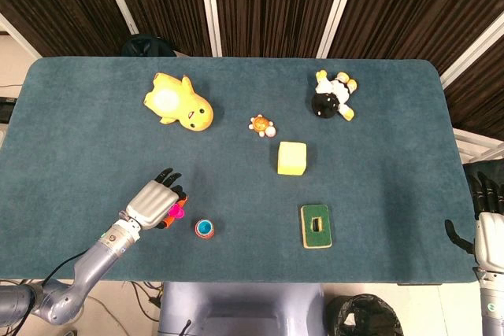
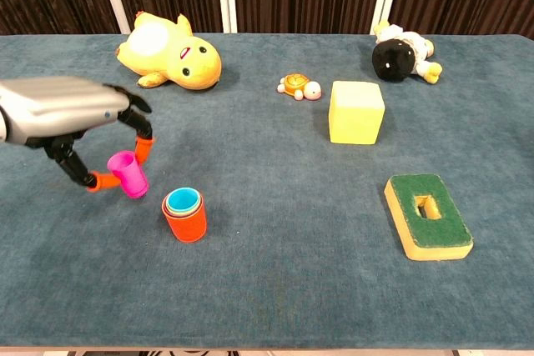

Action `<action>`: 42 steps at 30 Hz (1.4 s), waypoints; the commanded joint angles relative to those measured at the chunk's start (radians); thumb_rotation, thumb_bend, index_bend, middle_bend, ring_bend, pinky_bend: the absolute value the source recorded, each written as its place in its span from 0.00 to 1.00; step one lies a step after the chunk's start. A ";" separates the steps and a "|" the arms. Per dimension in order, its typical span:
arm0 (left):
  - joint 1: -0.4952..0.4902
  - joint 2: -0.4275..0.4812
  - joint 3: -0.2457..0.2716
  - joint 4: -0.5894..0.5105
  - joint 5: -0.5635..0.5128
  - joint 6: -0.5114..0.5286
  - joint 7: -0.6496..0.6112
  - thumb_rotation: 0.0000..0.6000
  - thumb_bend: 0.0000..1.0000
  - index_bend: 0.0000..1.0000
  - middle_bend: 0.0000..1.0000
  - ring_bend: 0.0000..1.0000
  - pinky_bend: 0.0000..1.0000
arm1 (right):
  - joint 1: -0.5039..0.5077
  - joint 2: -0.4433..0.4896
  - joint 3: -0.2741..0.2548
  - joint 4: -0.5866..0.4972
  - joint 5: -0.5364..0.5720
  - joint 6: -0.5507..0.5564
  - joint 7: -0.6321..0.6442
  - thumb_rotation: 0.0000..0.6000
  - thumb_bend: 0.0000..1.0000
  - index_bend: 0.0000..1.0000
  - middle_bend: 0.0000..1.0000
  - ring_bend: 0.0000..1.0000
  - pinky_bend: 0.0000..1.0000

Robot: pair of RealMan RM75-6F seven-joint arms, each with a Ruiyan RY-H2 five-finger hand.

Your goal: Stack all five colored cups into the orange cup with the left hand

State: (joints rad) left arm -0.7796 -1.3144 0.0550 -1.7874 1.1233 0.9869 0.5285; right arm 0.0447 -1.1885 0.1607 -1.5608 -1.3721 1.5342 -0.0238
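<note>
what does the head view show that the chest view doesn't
Only the head view shows the right hand, idle off the table's right edge, plus the left forearm and the floor below the table.

Only the chest view shows the pink cup clearly from the side, tilted and pinched between the left hand's orange fingertips, and the cups nested in the orange cup.

Both show the left hand, yellow duck toy, turtle, yellow block, green sponge and black-and-white plush.
</note>
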 commanded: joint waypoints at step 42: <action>-0.072 0.010 -0.036 -0.180 -0.069 -0.033 0.158 1.00 0.30 0.46 0.33 0.08 0.08 | -0.006 0.004 0.006 0.001 0.002 0.011 0.008 1.00 0.37 0.07 0.05 0.07 0.00</action>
State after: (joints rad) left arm -0.8514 -1.3039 0.0182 -1.9685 1.0553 0.9545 0.6854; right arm 0.0386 -1.1842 0.1664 -1.5602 -1.3696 1.5456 -0.0156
